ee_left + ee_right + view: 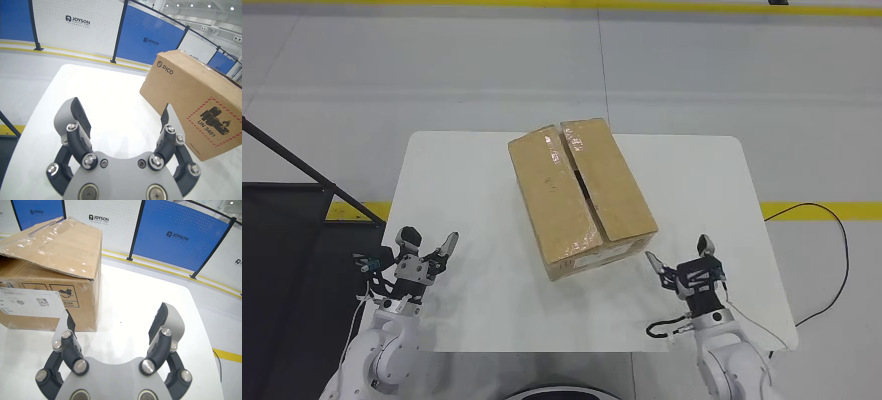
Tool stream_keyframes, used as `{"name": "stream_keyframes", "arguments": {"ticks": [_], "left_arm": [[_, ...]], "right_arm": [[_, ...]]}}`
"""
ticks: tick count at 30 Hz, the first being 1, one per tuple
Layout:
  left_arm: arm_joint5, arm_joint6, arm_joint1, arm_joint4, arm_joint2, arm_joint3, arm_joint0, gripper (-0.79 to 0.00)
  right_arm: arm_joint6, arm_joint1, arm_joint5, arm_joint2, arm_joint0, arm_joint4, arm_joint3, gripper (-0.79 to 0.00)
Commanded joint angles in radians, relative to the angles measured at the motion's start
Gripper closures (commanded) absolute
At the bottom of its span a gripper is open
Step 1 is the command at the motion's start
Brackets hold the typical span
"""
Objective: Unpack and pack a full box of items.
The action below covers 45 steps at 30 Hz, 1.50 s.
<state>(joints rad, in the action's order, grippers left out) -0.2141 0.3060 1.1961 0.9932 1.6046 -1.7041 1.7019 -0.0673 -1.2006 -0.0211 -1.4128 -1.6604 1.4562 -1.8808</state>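
The left gripper (121, 106) hangs spread wide and empty above the white table (105, 85), with the cardboard box (189, 85) ahead of it toward the other arm, apart from its fingers. The right gripper (114, 309) is also parted and holds nothing, and the box's labelled end sits just ahead on its inner side. The top flaps (51, 247) lie closed, glossy with tape and slightly lifted at one edge. Prying at one flap alone could slide the box across the smooth table or tear the cardboard.

White table (472, 190), rounded corners; 1 cardboard box (580, 195) on it, near centre, angled to edges.
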Motion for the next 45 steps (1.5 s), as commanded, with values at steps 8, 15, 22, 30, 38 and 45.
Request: {"name": "stream_keyframes", "arguments": {"ticks": [8,15,22,30,38,45], "left_arm": [[0.0,0.0,0.0,0.0,0.0,0.0,0.0,-0.785],[0.0,0.0,0.0,0.0,0.0,0.0,0.0,-0.785],[-0.001,-0.013,0.001,0.004,-0.002,0.0,-0.005,-0.785],[-0.011,-0.022,0.002,0.023,-0.001,0.001,-0.01,-0.785],[-0.032,-0.023,0.003,0.05,0.001,-0.002,-0.011,-0.785],[-0.06,-0.029,0.002,0.085,-0.01,0.002,-0.012,-0.785]], "right_arm": [[0.019,-0.012,0.032,0.045,0.063,-0.017,0.029,-0.785],[0.04,-0.019,0.044,0.06,0.095,-0.018,0.032,-0.785],[0.063,-0.025,0.048,0.074,0.136,-0.026,0.039,-0.785],[0.094,-0.032,0.054,0.08,0.191,-0.036,0.061,-0.785],[0.119,-0.038,0.055,0.084,0.232,-0.047,0.081,-0.785],[0.139,-0.045,0.059,0.094,0.266,-0.065,0.103,-0.785]]}}
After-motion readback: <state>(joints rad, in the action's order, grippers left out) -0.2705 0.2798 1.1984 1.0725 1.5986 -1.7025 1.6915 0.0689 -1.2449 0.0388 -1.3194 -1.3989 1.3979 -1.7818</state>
